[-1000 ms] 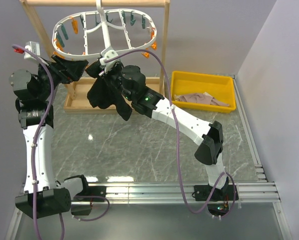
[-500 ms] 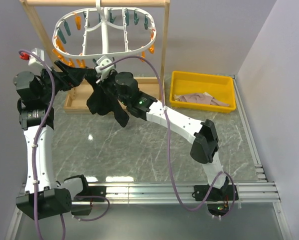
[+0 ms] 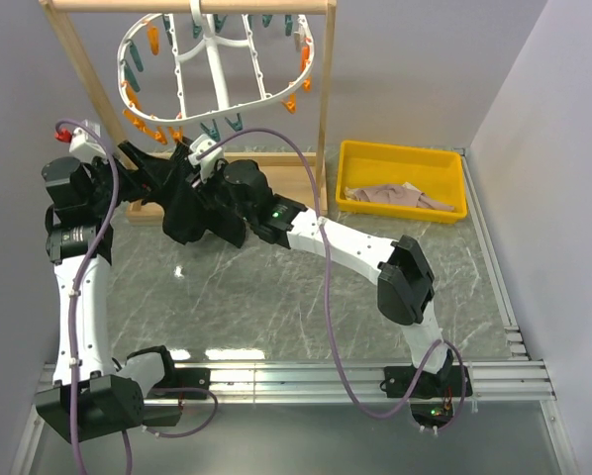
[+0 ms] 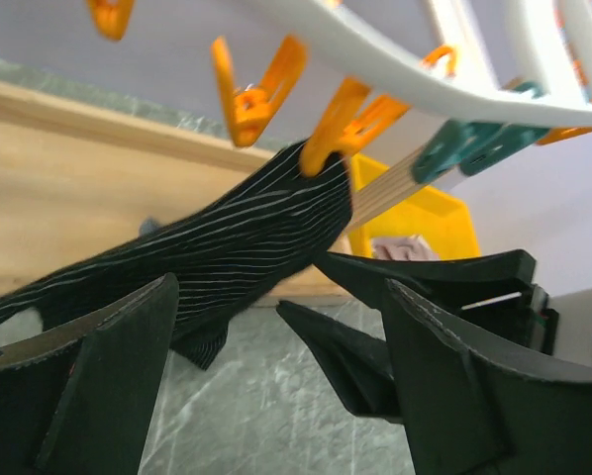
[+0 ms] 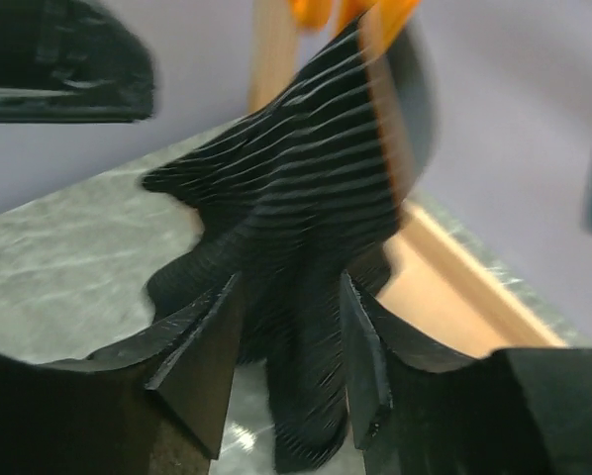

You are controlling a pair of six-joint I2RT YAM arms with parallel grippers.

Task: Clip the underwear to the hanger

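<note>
A grey marble-patterned table (image 3: pixel 276 297) carries a tall wooden frame (image 3: pixel 326 99) at its far edge. From the frame's top bar hangs the white plastic oval hanger (image 4: pixel 405 71), tilted, with orange and teal pegs along its rim.

To the right of the frame sits a shallow yellow plastic tray (image 3: pixel 375 163). It holds one crumpled pinkish-beige cloth (image 3: pixel 395 195), lying toward its near wall.

The black ribbed underwear (image 4: pixel 237 247) hangs below the near-left part of the hanger's rim. One upper corner is pinched in an orange peg (image 4: pixel 326 139), and the rest droops down and to the right in front of the frame's base.

The left gripper (image 4: pixel 281 297) is spread wide and holds nothing, facing the garment from just beside it. The right gripper (image 5: pixel 288 287) has its fingers partly apart, with the hanging fabric in the gap between them.
</note>
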